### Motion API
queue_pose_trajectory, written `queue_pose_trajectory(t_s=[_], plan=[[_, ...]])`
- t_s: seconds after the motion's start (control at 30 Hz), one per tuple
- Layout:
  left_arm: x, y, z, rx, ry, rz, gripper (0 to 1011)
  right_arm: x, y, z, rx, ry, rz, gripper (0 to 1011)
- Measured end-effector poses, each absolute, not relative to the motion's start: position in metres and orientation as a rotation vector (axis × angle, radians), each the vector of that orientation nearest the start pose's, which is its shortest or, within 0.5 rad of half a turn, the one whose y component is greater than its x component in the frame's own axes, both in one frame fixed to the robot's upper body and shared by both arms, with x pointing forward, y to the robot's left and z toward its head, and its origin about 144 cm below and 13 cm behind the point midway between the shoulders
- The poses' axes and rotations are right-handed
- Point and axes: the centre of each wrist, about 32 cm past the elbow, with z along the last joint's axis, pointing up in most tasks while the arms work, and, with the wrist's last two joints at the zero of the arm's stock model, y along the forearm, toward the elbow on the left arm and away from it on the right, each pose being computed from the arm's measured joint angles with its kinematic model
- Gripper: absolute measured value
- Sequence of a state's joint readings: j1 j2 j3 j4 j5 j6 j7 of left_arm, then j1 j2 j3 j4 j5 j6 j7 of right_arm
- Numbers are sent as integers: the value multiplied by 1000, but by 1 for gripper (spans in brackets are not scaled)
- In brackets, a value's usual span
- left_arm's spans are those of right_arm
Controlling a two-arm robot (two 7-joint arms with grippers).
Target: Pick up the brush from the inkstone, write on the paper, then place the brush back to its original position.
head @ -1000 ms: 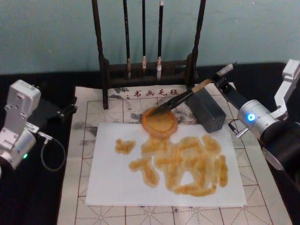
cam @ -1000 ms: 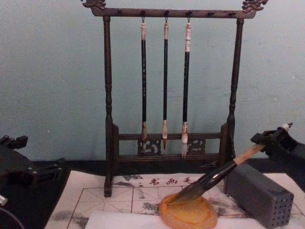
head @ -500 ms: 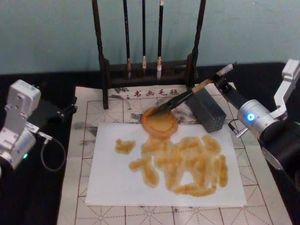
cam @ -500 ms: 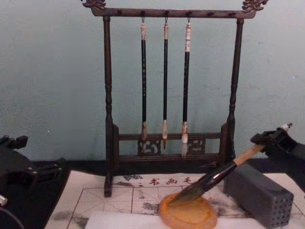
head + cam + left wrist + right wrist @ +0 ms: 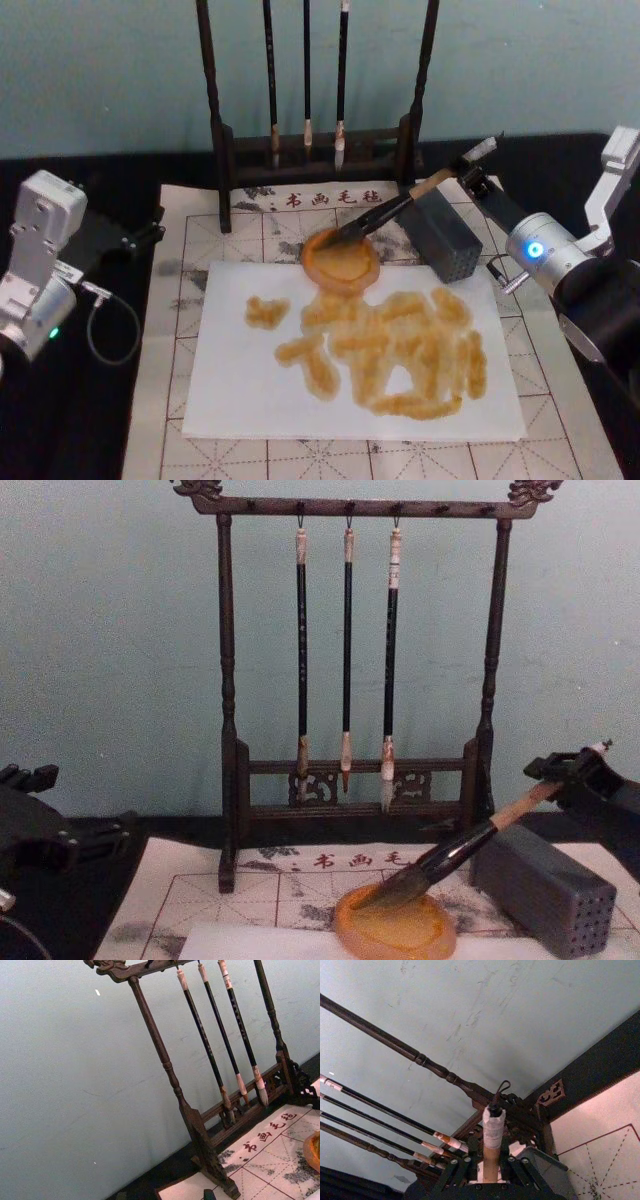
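- Right tool [image 5: 468,172]: positioned at right of centre in the head view, opening around the upper tan handle of the brush [image 5: 385,212]; the white end cap projects past the fingers.
- Brush: tilted, handle rising toward the right, dark bristle tip resting on the rear rim of the inkstone [image 5: 341,261].
- Inkstone: orange dish sitting at the top edge of the paper [image 5: 240,385], just left of the grey perforated block [image 5: 443,235].
- Paper: white sheet lying on the gridded mat [image 5: 190,240], covered with orange-brown strokes across its centre and right.
- Brush rack [image 5: 349,660]: stands behind the mat, with three thin brushes hanging from its top bar.
- Left tool [image 5: 25,778]: at the lower left of the chest view, beside the mat; fully open.
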State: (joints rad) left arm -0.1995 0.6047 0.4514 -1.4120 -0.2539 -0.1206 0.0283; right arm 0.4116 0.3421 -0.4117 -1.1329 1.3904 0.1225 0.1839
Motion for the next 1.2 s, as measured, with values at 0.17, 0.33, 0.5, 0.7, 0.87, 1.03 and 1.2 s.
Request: queue_pose_trajectory(t_s=[0.17, 0.33, 0.5, 0.7, 0.87, 1.03, 1.2], plan=[[489, 310, 1140, 304, -285, 1248, 1001, 557, -261, 1138, 502, 887, -1097, 366], [489, 310, 1140, 304, -285, 1248, 1001, 557, -261, 1138, 502, 887, -1097, 547], [489, 310, 1140, 304, -285, 1248, 1001, 557, -261, 1138, 502, 887, -1096, 717], [489, 310, 1140, 304, -285, 1248, 1001, 557, -261, 1138, 502, 887, -1096, 889], [489, 310, 1140, 304, -285, 1248, 1001, 557, -261, 1138, 502, 887, -1096, 1002], [489, 310, 1140, 304, -285, 1248, 1001, 557, -260, 1138, 502, 887, -1096, 1000], [489, 310, 1140, 304, -285, 1248, 1001, 557, -261, 1138, 502, 887, -1096, 1000]])
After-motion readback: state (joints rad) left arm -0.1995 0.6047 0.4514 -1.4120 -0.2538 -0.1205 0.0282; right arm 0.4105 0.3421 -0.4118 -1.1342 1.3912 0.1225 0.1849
